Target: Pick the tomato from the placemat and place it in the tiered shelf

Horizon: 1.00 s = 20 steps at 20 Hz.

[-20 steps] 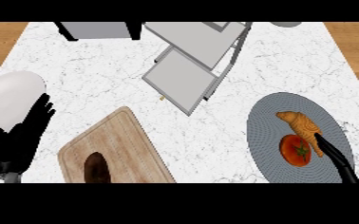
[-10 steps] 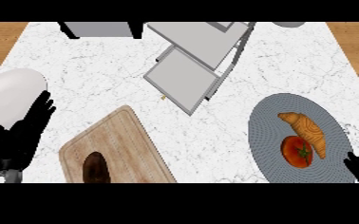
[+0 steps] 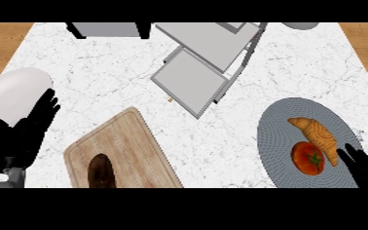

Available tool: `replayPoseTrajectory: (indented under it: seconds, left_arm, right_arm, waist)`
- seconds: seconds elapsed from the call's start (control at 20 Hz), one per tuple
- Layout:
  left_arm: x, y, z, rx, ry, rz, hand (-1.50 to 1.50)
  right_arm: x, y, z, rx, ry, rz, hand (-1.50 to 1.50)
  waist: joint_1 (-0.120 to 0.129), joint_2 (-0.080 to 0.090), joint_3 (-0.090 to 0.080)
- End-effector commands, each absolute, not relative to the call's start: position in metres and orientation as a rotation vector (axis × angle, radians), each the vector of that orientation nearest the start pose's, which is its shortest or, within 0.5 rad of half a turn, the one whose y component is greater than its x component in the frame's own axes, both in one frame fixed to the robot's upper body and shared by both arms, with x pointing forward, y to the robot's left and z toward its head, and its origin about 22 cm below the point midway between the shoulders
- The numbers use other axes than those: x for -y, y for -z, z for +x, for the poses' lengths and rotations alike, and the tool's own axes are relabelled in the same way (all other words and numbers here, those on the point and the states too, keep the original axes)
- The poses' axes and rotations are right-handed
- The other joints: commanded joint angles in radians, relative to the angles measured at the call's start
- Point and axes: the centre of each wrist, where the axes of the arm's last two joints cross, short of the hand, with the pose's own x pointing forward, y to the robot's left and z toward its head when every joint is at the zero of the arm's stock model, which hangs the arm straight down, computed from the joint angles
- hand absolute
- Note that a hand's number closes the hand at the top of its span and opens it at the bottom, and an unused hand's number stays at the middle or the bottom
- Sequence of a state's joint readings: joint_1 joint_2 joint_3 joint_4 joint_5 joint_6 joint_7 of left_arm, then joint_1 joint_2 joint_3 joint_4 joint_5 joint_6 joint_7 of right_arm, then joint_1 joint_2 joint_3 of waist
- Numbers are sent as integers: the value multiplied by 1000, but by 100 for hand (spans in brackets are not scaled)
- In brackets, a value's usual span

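Our right hand (image 3: 354,162) shows only as dark fingertips at the lower right edge, just beside the tomato (image 3: 309,158); we cannot tell whether its fingers are spread or curled. Our left hand (image 3: 30,129) rests at the left edge, fingers straight and pointing up, holding nothing. We see the tomato lying on the round grey placemat (image 3: 284,126), stem scar facing up, touching the lower end of a croissant (image 3: 318,133) whose long axis runs diagonally. A wooden cutting board (image 3: 129,146) is cut off at the bottom. Farther back stands the grey tiered shelf (image 3: 205,61), its top cropped.
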<state>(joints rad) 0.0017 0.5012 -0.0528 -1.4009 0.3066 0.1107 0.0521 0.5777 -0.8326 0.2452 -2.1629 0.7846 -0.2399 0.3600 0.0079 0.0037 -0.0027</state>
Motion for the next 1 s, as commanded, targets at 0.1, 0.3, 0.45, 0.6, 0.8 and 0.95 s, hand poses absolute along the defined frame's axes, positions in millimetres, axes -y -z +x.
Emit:
replayPoseTrajectory:
  seconds: [0.1,0.3,0.45,0.6,0.8,0.95]
  left_arm:
    - [-339,-7,229,1343,47,262,0]
    - [-343,3,240,1319,61,263,0]
    - [-360,-19,243,1321,35,254,0]
    - [-334,11,239,1327,24,246,0]
    - [-345,8,223,1342,39,256,0]
    - [-361,0,224,1314,49,260,0]
  right_arm:
    - [277,-78,136,1108,-1122,-1080,-150]
    - [289,-55,143,1102,-1139,-1067,-150]
    - [301,-60,159,1066,-1142,-1085,-150]
    - [293,-51,162,1077,-1116,-1074,-150]
    - [290,-29,194,1094,-1124,-1092,-150]
    - [302,-35,189,1110,-1149,-1079,-150]
  waist:
    - [3,-3,3]
    - [-10,-4,3]
    - [-9,-4,3]
    - [-11,-4,3]
    - [-4,-4,3]
    - [-8,-4,3]
